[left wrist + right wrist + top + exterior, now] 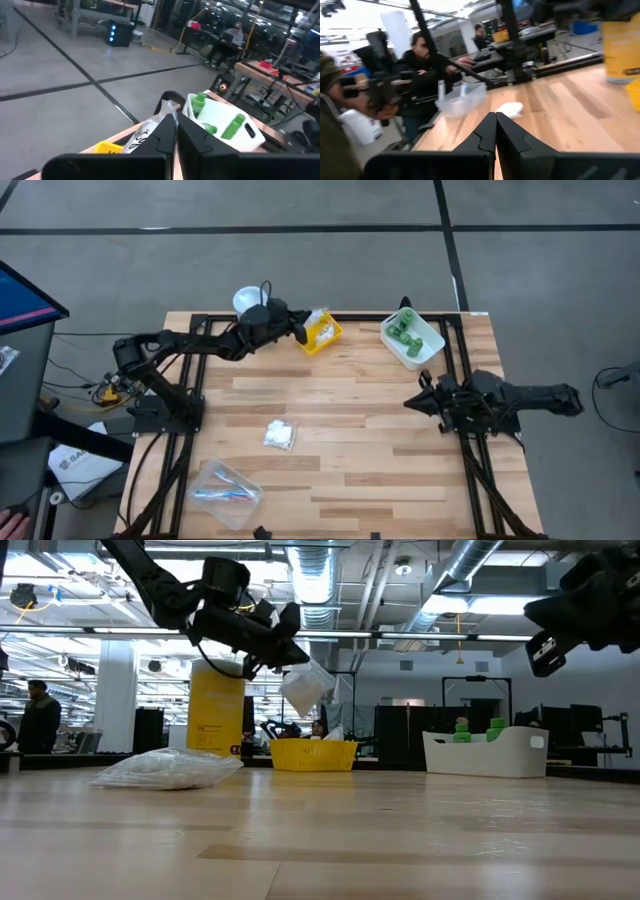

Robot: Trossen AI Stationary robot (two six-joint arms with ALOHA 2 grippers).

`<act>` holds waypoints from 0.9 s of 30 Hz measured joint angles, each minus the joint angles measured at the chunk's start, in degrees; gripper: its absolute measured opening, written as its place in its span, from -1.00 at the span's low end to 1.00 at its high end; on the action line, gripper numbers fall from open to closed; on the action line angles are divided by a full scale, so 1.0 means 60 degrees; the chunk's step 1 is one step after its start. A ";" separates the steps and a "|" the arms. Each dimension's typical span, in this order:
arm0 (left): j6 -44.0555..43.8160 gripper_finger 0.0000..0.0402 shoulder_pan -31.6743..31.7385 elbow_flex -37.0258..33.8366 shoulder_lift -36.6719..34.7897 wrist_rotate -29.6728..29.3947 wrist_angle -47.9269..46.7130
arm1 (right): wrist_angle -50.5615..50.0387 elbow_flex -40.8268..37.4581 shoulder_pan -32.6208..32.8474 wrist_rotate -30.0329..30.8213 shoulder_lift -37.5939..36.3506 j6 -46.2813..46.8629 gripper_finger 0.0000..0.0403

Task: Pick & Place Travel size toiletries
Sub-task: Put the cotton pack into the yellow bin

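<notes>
**Left arm held a clear packet above the yellow tray**

Seen from above, a wooden desk (340, 420) stood between two dark robot arms. The left gripper (300, 330) reached along the far edge of the desk, its jaws pinched shut on a small clear packet (318, 317) with white contents. The packet hung in the air over the yellow square tray (322, 336), which sat at the far edge near the middle. In the low view the same packet (305, 686) dangled from the jaws, clear of the tray (313, 754) below it. A tall yellow jar (216, 712) with a white lid stood just beside the tray, on its left in that view.

To the right of the tray, also at the far edge, a white bin (413, 339) held several tiny green bottles (404, 330). Another clear packet (279, 434) lay flat near the middle of the desk. A clear container (225, 492) holding slim toothbrushes (222, 494) rested at the near left corner.

The right gripper (414, 402) waited above the right side of the desk, well apart from everything, its jaws closed on nothing. People were visible in the room beyond the desk
</notes>
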 joint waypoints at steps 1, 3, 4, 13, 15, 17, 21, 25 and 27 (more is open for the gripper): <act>0.0085 -1.00 -0.0077 0.0001 0.0073 0.0001 0.0067 | -0.0028 -0.0004 -0.0141 -0.0010 0.0010 -0.0004 -1.00; 0.0153 -1.00 -0.0220 0.0002 0.0283 0.0043 -0.0019 | -0.0014 -0.0004 -0.0383 -0.0014 0.0004 0.0048 -1.00; 0.0155 -1.00 -0.0274 -0.0014 0.0409 0.0055 -0.0042 | -0.0022 -0.0004 -0.0481 -0.0020 0.0004 0.0120 -1.00; 0.0373 -1.00 -0.0306 -0.0004 0.1128 -0.0747 0.0099 | -0.0016 -0.0011 -0.0682 -0.0021 0.0004 0.0717 -1.00; 0.0383 -1.00 -0.0238 -0.0004 0.1124 -0.0809 0.0118 | -0.0016 -0.0011 -0.0681 -0.0020 0.0004 0.0849 -1.00; 0.0385 -1.00 -0.0164 -0.0004 0.1124 -0.0890 0.0136 | -0.0014 -0.0011 -0.0680 -0.0019 0.0004 0.0940 -1.00; 0.0439 -1.00 -0.0123 -0.0004 0.1124 -0.0935 0.0245 | -0.0016 -0.0015 -0.0682 -0.0018 0.0004 0.0983 -1.00; 0.1078 -1.00 -0.0127 0.0077 0.0997 -0.0904 0.0437 | -0.0016 -0.0015 -0.0681 -0.0018 0.0005 0.0998 -1.00; 0.1191 -1.00 -0.0127 0.0069 0.1004 -0.0892 0.0369 | -0.0015 -0.0015 -0.0680 -0.0018 0.0007 0.0998 -1.00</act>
